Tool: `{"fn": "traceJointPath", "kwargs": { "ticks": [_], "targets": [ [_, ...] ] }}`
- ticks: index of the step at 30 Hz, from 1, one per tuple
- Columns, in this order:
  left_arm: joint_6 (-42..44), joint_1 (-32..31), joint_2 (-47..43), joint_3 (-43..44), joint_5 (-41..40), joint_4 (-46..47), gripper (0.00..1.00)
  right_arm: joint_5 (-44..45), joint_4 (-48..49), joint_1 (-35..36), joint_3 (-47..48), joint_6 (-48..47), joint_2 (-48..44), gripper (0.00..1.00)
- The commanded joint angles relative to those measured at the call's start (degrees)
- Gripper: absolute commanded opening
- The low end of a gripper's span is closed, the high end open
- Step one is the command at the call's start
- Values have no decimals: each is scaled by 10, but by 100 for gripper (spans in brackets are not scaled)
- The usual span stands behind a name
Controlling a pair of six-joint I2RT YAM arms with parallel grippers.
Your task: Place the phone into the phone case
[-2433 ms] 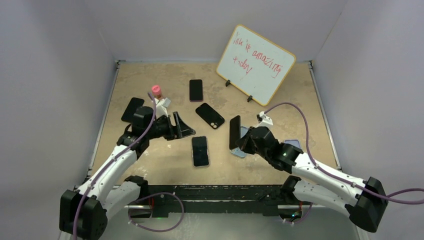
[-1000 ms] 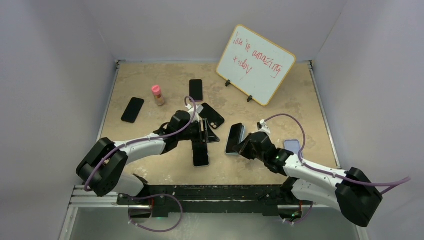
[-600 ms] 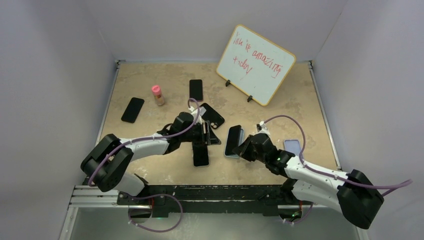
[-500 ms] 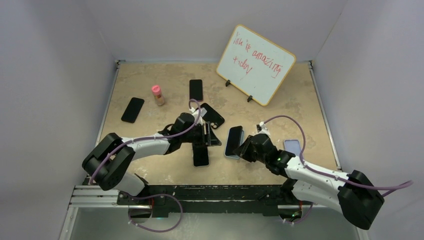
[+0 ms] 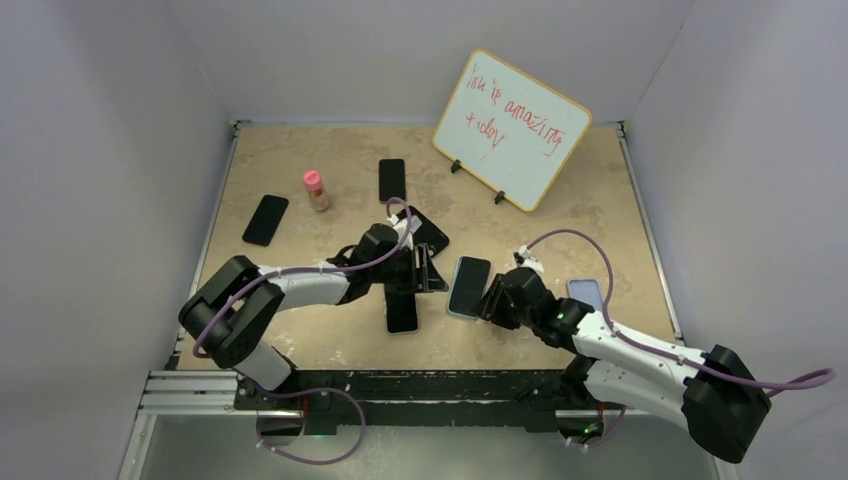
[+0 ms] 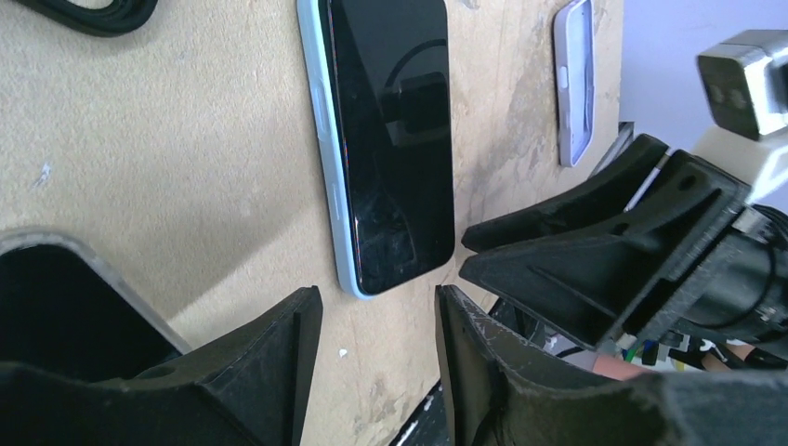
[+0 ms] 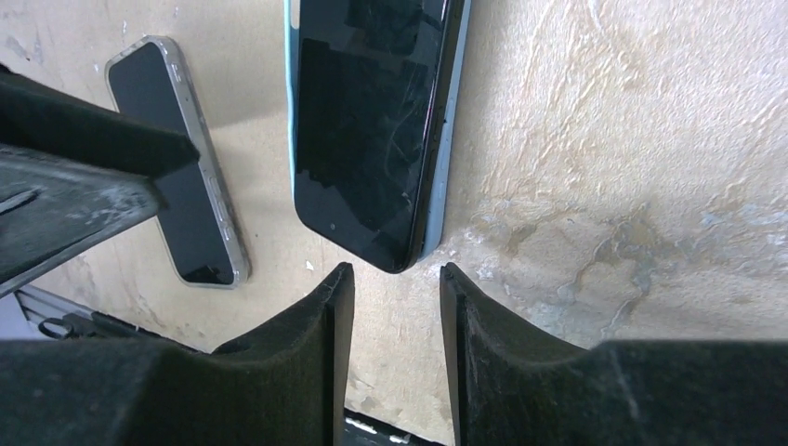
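Phone (image 5: 468,285) lies flat on the tabletop (image 5: 300,180), screen up, between the two hands.

Left wrist view: the pale blue case (image 6: 322,139) shows as a rim along the phone's long side. Whether the phone is fully seated, cannot tell. This view shows the lilac case (image 6: 576,79) beyond, nothing in it.

Right wrist view shows a second phone (image 7: 181,186), clear-rimmed, alongside.

Left hand (image 6: 376,302) and right hand (image 7: 397,279) are both parted and hold nothing, tips just short of the phone.
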Motion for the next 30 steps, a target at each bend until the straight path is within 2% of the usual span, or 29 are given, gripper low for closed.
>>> {"fn": "traceJointPath", "kwargs": {
  "ticks": [1, 7, 18, 25, 30],
  "targets": [
    [14, -8, 33, 41, -5, 30, 49, 27, -37, -10, 30, -36, -8, 40],
    [25, -9, 74, 66, -8, 57, 45, 22, -29, -42, 48, -73, 8, 30],
    [47, -15, 144, 102, 1, 84, 43, -7, 38, -76, 51, -120, 64, 25],
    [41, -18, 171, 88, 23, 138, 37, -16, 89, -85, 46, -133, 97, 20],
    [53, -21, 184, 91, 38, 125, 34, -17, 110, -88, 43, -139, 117, 17]
  ]
}}
